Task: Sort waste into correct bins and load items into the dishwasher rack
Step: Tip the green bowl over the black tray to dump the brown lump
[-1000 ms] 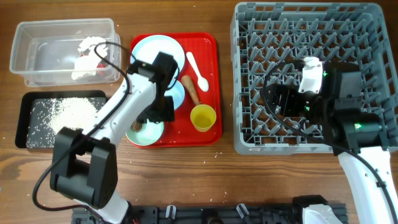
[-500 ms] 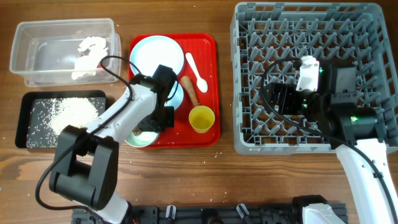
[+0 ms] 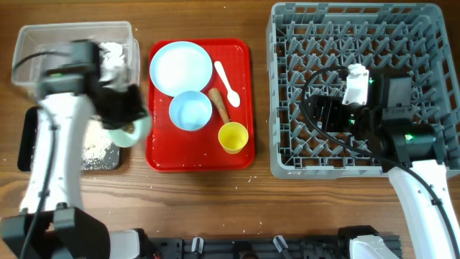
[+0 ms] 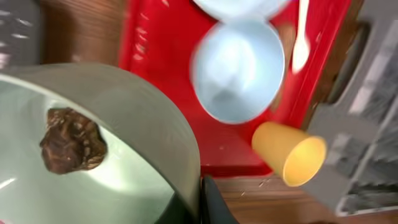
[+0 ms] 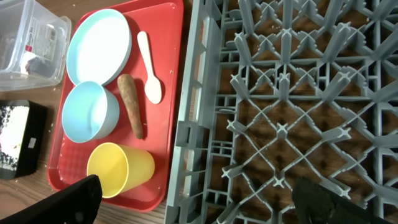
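Table [image 3: 215,194]: left claw [image 4: 198,200] pinches green bowl [image 4: 130,118] holding brown lump [image 4: 73,140], at black tray [image 3: 108,161] edge; right claw [image 5: 199,208] spread

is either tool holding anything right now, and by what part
The left tool grips the pale green bowl by its rim, a brown lump inside it. The right tool is open and holds nothing.
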You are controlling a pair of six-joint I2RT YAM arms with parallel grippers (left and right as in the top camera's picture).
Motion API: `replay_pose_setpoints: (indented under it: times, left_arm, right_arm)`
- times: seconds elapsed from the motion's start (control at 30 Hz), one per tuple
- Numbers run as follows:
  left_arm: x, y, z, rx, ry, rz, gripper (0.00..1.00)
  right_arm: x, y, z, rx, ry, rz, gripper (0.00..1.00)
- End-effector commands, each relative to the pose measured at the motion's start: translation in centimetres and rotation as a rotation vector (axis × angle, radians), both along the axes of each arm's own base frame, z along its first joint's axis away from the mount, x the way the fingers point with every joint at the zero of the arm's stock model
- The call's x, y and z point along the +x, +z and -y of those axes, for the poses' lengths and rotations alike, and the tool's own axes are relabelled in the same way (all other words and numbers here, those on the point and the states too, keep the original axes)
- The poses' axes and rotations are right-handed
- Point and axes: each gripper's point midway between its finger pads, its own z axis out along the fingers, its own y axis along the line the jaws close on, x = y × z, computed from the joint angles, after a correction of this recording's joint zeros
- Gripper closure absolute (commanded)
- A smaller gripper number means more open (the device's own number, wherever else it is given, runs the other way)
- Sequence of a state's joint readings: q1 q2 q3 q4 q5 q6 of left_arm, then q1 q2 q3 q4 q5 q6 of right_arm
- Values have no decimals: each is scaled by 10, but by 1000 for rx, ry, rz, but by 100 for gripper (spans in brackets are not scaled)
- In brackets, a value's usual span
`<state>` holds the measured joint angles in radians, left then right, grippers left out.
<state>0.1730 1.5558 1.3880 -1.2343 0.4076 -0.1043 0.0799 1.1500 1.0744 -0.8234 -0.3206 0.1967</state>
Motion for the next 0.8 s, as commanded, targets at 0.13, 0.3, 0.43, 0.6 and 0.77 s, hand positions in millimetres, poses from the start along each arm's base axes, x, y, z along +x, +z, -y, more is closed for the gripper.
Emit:
replay_pose_setpoints:
  times: [0.13, 0.3, 0.43, 0.6, 0.77]
  left_arm:
    - [5, 14, -79, -573, 192, 318, 96]
    - [13, 10, -144, -927, 443, 503, 96]
    - [18, -13, -162, -1110, 572, 458, 96]
    - [19, -14, -160, -1122, 577, 439, 96]
    - [15, 14, -118, -968, 388, 444, 96]
  right_arm:
    - [5, 4, -1, -12, 9, 18, 0]
    - [6, 4, -1, -13, 10, 20, 0]
    - [9, 7, -1, -12, 10, 39, 0]
    - [9, 7, -1, -11, 9, 37, 0]
    - [9, 7, -1, -11, 9, 40, 0]
